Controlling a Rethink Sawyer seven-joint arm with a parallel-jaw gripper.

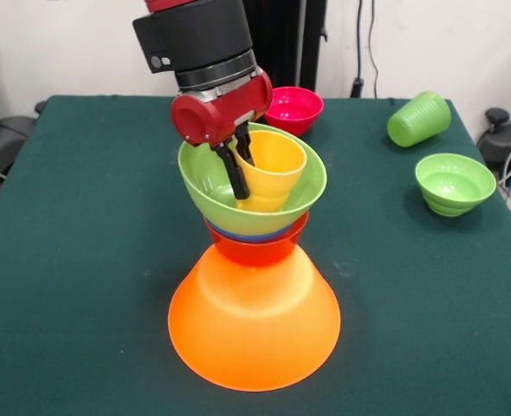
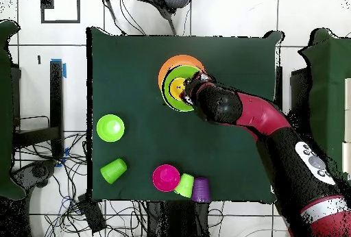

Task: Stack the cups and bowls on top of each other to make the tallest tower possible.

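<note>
The tower stands mid-table. Its base is the huge orange bowl (image 1: 251,321) (image 2: 179,62), upside down. On it sits the red-orange bowl (image 1: 257,250), then a thin blue bowl rim (image 1: 254,237), then the large light green bowl (image 1: 202,173) (image 2: 170,88). The yellow cup (image 1: 277,165) (image 2: 177,90) stands upright in the green bowl. My gripper (image 1: 242,178) (image 2: 186,92) reaches down from above. Its black fingers (image 1: 235,178) pinch the cup's near-left wall, one inside and one outside.
A pink bowl (image 1: 293,108) (image 2: 166,177) sits behind the tower. A light green cup (image 1: 418,118) (image 2: 114,170) lies on its side at the far right, with a small green bowl (image 1: 453,182) (image 2: 110,127) nearby. The overhead view shows another green cup (image 2: 184,185) and the purple cup (image 2: 200,189).
</note>
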